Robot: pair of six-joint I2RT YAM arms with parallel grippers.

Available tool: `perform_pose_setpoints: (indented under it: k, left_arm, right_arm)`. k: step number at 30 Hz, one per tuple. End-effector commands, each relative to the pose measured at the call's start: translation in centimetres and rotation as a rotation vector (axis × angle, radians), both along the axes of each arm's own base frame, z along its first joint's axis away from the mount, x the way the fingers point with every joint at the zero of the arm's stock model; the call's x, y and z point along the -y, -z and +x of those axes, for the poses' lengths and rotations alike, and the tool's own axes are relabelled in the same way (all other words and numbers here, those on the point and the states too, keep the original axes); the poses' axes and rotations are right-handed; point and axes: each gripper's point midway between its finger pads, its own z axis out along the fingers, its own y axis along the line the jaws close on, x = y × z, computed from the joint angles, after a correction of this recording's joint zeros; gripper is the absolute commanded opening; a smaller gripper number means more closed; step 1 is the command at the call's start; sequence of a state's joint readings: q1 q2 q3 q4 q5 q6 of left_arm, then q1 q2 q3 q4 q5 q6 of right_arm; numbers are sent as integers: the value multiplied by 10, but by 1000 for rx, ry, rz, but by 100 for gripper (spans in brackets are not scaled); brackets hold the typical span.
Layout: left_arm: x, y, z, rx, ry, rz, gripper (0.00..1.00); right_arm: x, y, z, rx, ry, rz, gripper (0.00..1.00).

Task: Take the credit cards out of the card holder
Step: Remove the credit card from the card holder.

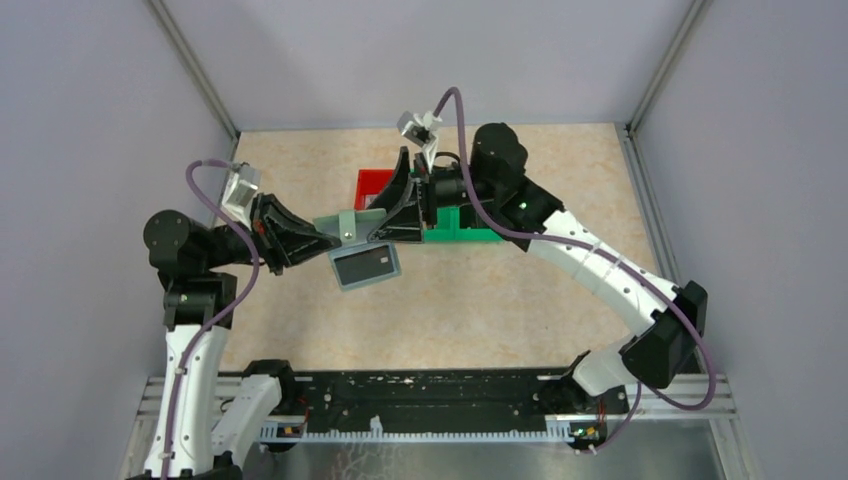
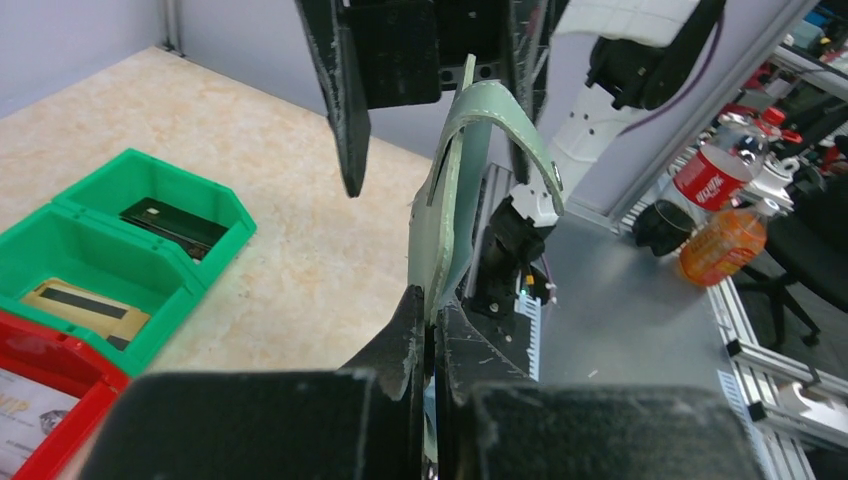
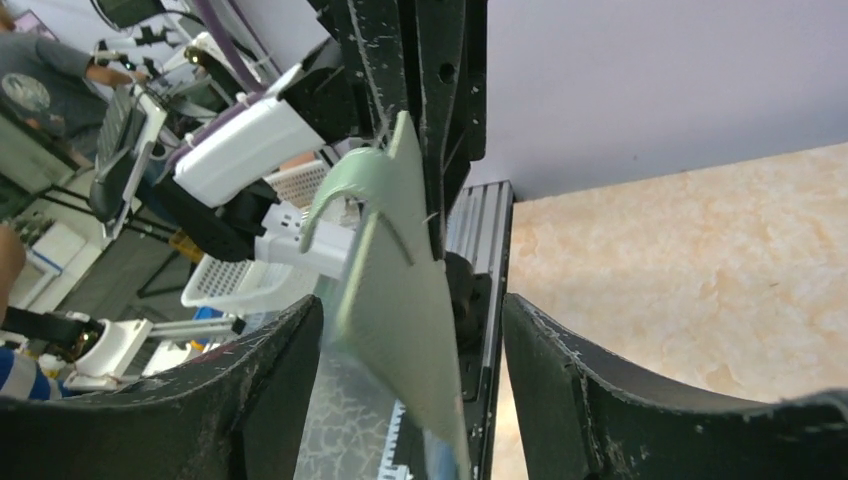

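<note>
The grey-green card holder [image 1: 338, 224] hangs open in the air above the table, its closing tab sticking up. Its lower flap faces up and shows a dark credit card [image 1: 362, 264] in a pale pocket. My left gripper [image 1: 322, 241] is shut on the holder's left edge; in the left wrist view the holder [image 2: 452, 190] rises edge-on from the closed gripper [image 2: 432, 318]. My right gripper [image 1: 383, 221] is open, its fingers standing on either side of the holder's right end. In the right wrist view the holder [image 3: 400, 300] sits between the spread fingers [image 3: 270, 400] without touching them.
A red bin [image 1: 372, 184] and a green bin [image 1: 462, 226] stand on the table behind the holder. In the left wrist view the green bin [image 2: 215, 185] holds a dark card [image 2: 170, 222] and a tan card [image 2: 85, 305]. The red bin [image 2: 85, 395] holds a pale card.
</note>
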State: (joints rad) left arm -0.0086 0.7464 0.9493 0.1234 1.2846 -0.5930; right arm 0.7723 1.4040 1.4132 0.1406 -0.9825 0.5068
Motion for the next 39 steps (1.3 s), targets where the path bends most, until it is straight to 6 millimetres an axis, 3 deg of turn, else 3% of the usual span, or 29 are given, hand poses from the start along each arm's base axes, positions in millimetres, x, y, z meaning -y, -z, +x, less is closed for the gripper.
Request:
perform_pose_setpoints:
  k: [1, 4, 11, 12, 13, 14, 15, 18, 19, 24, 27, 36, 39]
  left_arm:
    - [1, -3, -17, 46, 92, 40, 0]
    - [1, -2, -20, 43, 118, 51, 0]
    - [1, 0, -18, 39, 139, 70, 0]
    - [1, 0, -14, 30, 120, 67, 0]
    - [0, 0, -9, 28, 88, 62, 15]
    - [0, 0, -4, 27, 58, 57, 43]
    - [-1, 0, 1, 18, 28, 50, 66]
    - [-3, 2, 14, -15, -68, 19, 95]
    - [-4, 1, 15, -17, -90, 7, 98]
    - [-3, 6, 10, -54, -90, -30, 99]
    - [-3, 4, 8, -63, -92, -54, 99]
    - [-8, -2, 20, -94, -196, -116, 99]
    - [-5, 0, 16, -139, -151, -137, 97]
  right_arm:
    - [-6, -3, -6, 69, -35, -44, 62]
    - [-8, -2, -11, 83, -59, -66, 50]
    - [-19, 12, -23, 85, -129, -167, 0]
    - [-21, 12, -21, 80, -124, -174, 0]
    - [-23, 9, -17, 70, -105, -174, 0]
    - [-27, 5, -13, 54, -76, -166, 0]
    - [-29, 0, -7, 41, -42, -148, 0]
    - [-31, -26, 6, -23, 48, -18, 0]
    - [-28, -37, 9, -44, 66, 46, 0]
    - [-8, -61, 19, -185, 115, 270, 0]
    - [6, -78, 15, -238, 98, 392, 0]
    - [24, -90, 3, -303, 32, 534, 0]
    - [28, -90, 3, -310, 41, 561, 0]
